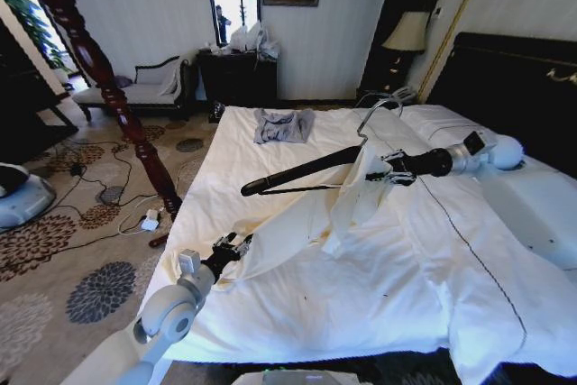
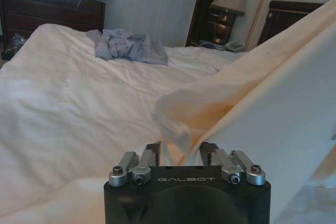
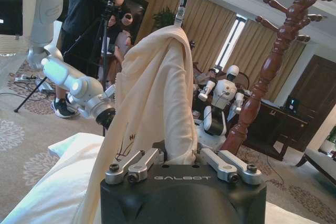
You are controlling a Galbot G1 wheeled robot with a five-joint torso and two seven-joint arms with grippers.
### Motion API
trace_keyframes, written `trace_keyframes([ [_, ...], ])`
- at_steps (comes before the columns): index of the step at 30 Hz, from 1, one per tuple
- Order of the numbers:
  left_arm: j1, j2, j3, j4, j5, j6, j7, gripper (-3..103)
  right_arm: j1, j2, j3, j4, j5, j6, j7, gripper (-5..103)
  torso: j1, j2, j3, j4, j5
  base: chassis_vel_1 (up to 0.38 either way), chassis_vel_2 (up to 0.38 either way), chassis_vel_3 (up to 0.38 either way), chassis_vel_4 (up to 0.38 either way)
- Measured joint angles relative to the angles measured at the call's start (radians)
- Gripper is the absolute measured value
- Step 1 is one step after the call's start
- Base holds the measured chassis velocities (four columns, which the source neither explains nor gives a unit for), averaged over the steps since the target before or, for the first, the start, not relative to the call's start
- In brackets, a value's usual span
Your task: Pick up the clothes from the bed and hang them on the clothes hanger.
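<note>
Thin soft cream cloth shirt, smooth black hanger with shiny wire hook, matt white bed sheets, glossy wooden post

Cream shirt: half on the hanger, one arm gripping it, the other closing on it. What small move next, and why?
Probably the left end effector should close on the edge of the cream shirt and draw it toward the black hanger's bare end: that arm sticks out uncovered, while the right end effector holds cloth near the hook.

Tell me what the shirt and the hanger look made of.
The shirt looks like thin, soft, matte cream cloth: it drapes and creases. The hanger looks like smooth black plastic or painted wood, I can't tell which, with a shiny metal wire hook.
</note>
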Motion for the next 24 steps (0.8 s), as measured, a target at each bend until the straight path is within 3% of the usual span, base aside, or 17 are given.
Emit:
trace_keyframes([
  [1,0.004,0.000,-0.002,-0.007,-0.001,0.000,-0.002,40,0.000,0.000,0.000,-0.001,0.000,0.000,0.000,19,0.000,0.000,0.000,0.0000,0.0000,0.000,0.000,0.000,0.000],
  [3,0.007,0.000,-0.004,-0.013,-0.001,0.000,-0.005,40,0.000,-0.001,0.000,-0.003,0.000,0.000,0.000,19,0.000,0.000,0.000,-0.0001,0.0000,0.000,0.000,0.000,0.000],
  [4,0.026,0.003,-0.010,-0.041,-0.004,0.004,-0.008,29,0.001,-0.001,0.000,-0.008,0.000,0.001,0.000,19,0.000,0.000,0.000,-0.0001,0.0001,0.000,0.000,0.000,0.000],
  [7,0.056,0.008,-0.014,-0.073,-0.004,0.010,-0.013,27,0.003,-0.002,-0.001,-0.013,0.000,0.001,0.000,19,0.000,0.000,0.000,-0.0001,0.0002,0.000,0.000,0.000,0.000],
  [15,0.089,-0.001,-0.014,-0.094,0.007,0.015,-0.027,47,0.005,0.003,-0.003,-0.013,0.000,0.001,0.000,19,0.000,0.000,0.000,0.0001,0.0000,0.000,0.000,0.000,0.000],
  [19,0.081,-0.009,-0.016,-0.087,0.007,0.014,-0.032,69,0.002,-0.003,-0.003,-0.008,0.003,0.001,0.000,19,0.000,0.000,0.000,-0.0001,0.0001,0.000,0.000,0.000,0.000],
  [21,0.081,-0.010,-0.016,-0.088,0.007,0.013,-0.032,69,0.001,-0.005,-0.002,-0.008,0.005,0.001,0.000,19,0.000,0.000,0.000,-0.0001,0.0001,0.000,0.000,0.000,0.000],
  [24,0.078,-0.017,-0.015,-0.076,0.007,0.010,-0.032,80,-0.001,-0.011,-0.001,-0.005,0.010,0.001,0.000,19,0.000,0.000,0.000,-0.0002,0.0001,0.000,0.000,0.000,0.000],
])
